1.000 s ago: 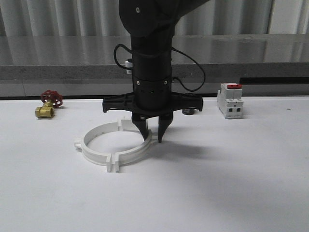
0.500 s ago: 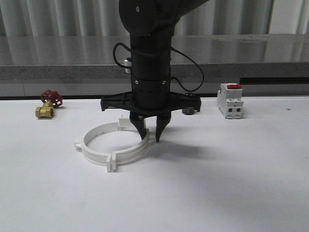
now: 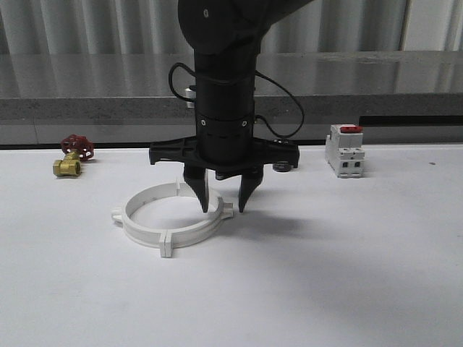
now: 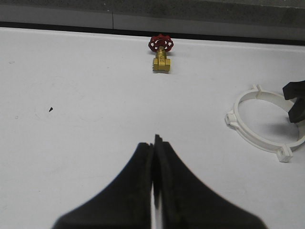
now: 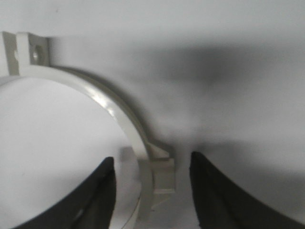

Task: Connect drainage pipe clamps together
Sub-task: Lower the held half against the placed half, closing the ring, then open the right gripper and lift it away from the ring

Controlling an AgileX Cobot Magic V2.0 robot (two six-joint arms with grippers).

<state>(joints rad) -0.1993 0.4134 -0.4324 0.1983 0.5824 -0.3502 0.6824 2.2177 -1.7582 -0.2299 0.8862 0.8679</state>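
Observation:
The two white drainage pipe clamps [image 3: 181,233] lie on the white table as one wide ring, their end flanges meeting at the front and at the back. My right gripper [image 3: 223,210] points straight down over the ring's right side and is open. One finger is inside the ring and one outside. In the right wrist view the ring wall [image 5: 119,112] and a small side tab [image 5: 162,174] sit between the fingers of the right gripper [image 5: 152,158], untouched. My left gripper [image 4: 155,140] is shut on nothing, well to the left of the ring [image 4: 257,144].
A brass valve with a red handwheel [image 3: 72,157] [image 4: 160,55] sits at the back left. A white breaker with a red switch [image 3: 344,150] stands at the back right. A grey counter edge runs behind the table.
My right gripper's fingers, close together on the ring wall before, have spread apart. The ring lies flat.

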